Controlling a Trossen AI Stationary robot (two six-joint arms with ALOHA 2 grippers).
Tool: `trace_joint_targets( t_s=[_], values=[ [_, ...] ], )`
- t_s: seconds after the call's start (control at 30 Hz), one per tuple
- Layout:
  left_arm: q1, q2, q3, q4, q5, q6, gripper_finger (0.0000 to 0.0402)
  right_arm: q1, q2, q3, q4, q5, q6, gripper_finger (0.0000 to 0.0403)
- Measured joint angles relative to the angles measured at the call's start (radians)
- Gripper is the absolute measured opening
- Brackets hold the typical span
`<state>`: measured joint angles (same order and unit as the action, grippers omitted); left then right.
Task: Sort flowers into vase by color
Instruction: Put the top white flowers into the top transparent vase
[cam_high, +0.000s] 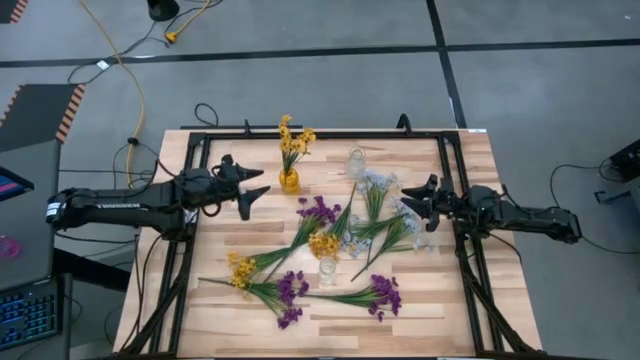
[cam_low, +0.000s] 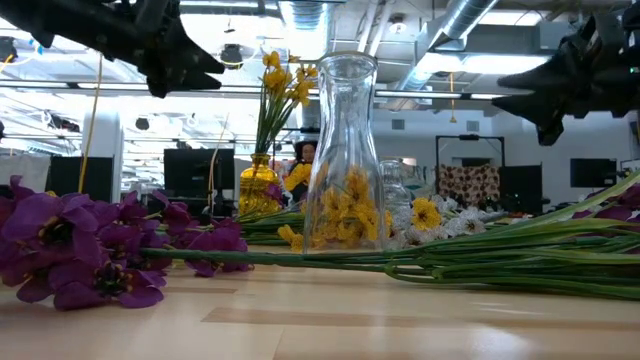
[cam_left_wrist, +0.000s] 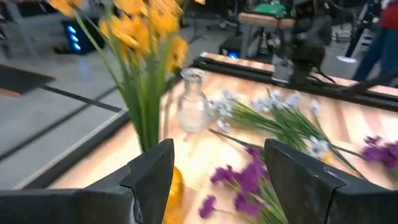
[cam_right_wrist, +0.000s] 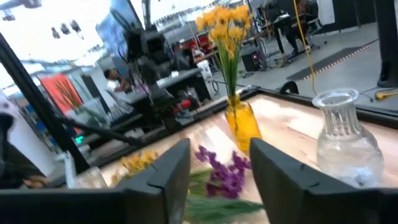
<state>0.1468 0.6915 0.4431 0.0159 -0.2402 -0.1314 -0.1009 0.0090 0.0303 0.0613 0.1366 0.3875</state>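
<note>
A yellow glass vase (cam_high: 289, 181) stands at the table's far middle with yellow-orange sprigs (cam_high: 293, 135) upright in it. My left gripper (cam_high: 255, 190) hovers open just to its left, holding nothing; the vase (cam_left_wrist: 176, 190) shows by one finger in the left wrist view. My right gripper (cam_high: 421, 200) is open and empty above the white-blue sprigs (cam_high: 400, 215) lying at centre right. Purple sprigs (cam_high: 318, 212), (cam_high: 290, 293), (cam_high: 383, 293) and yellow sprigs (cam_high: 323, 243), (cam_high: 241, 270) lie flat on the wood. Two clear vases (cam_high: 356, 161), (cam_high: 327, 270) stand without flowers.
A black frame (cam_high: 200, 140) runs along the table's left, far and right sides. Loose sprigs cover the middle and the near half; their green stems (cam_low: 500, 255) cross one another. Bare wood (cam_high: 230, 230) shows below the left arm. Cables lie on the floor beyond the far edge.
</note>
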Motion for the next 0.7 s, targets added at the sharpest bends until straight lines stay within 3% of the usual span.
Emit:
trace_joint_targets(
  t_s=[0.13, 0.37, 0.53, 0.7],
  values=[
    [-0.03, 0.009, 0.0, -0.039, 0.0, -0.028, 0.0236, 0.005, 0.008, 0.031, -0.001, -0.001, 0.013, 0.0225],
    [-0.058, 0.022, -0.001, -0.06, -0.008, -0.05, 0.0236, 0.052, 0.083, 0.126, -0.001, -0.008, 0.014, 0.0226],
    [-0.059, 0.022, -0.001, -0.06, -0.008, -0.048, 0.0236, 0.092, 0.204, 0.209, -0.009, -0.008, 0.066, 0.0225],
    [-0.059, 0.022, -0.001, -0.065, -0.008, -0.048, 0.0236, 0.108, 0.362, 0.325, -0.156, -0.007, 0.157, 0.0225]
  ],
)
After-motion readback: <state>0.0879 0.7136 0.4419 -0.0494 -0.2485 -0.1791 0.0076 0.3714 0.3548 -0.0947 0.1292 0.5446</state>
